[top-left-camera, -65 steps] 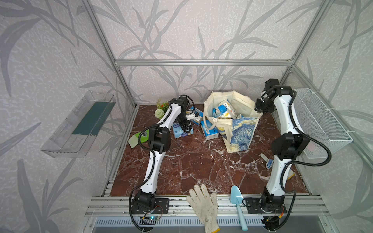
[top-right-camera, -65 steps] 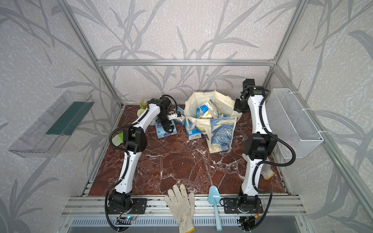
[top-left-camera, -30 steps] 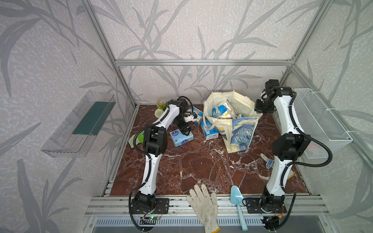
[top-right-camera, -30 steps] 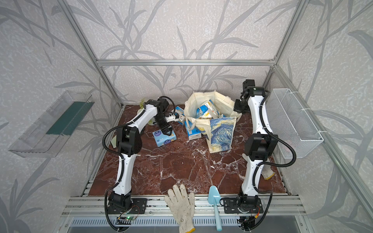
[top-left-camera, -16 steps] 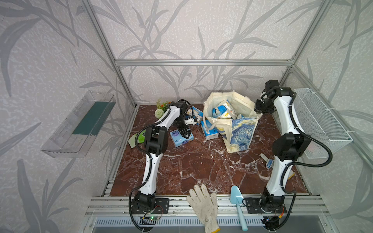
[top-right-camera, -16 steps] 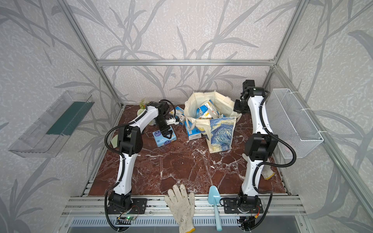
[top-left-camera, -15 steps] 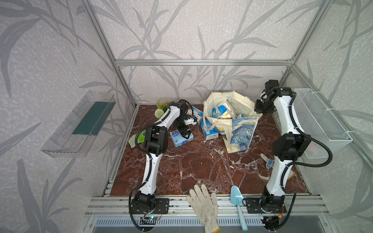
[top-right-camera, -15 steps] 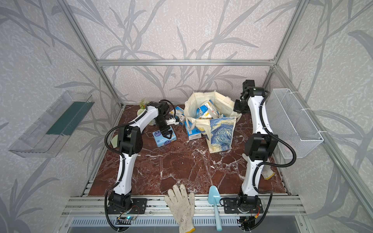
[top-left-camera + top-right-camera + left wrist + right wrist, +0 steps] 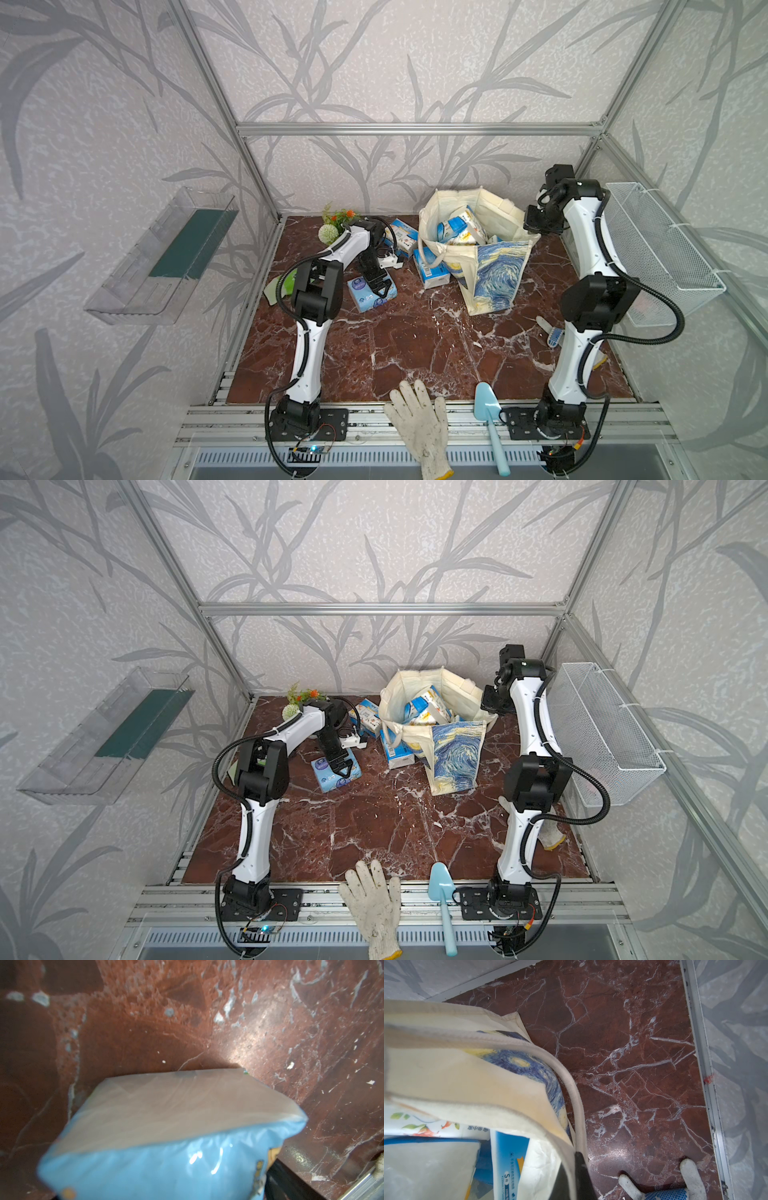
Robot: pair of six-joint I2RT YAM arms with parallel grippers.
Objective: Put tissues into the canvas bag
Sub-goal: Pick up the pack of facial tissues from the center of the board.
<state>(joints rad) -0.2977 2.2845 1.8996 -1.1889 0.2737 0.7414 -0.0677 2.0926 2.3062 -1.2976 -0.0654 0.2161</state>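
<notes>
Blue-wrapped tissue pack (image 9: 360, 296) lies flat on the marble table (image 9: 415, 345), directly beneath the left gripper (image 9: 379, 286). That gripper's jaws stand wide over the pack; contact cannot be confirmed. The pack's long axis appears to run roughly left to right. The canvas bag (image 9: 490, 270) stands to the right of the pack, with its mouth open and several packs inside. The right gripper (image 9: 532, 229) is clamped on the bag's far-right rim. The left arm is plainly nearer the pack. Judgement: close across the short width, lift, carry rightward.

Robot lab cell: aluminium frame (image 9: 415, 129)
</notes>
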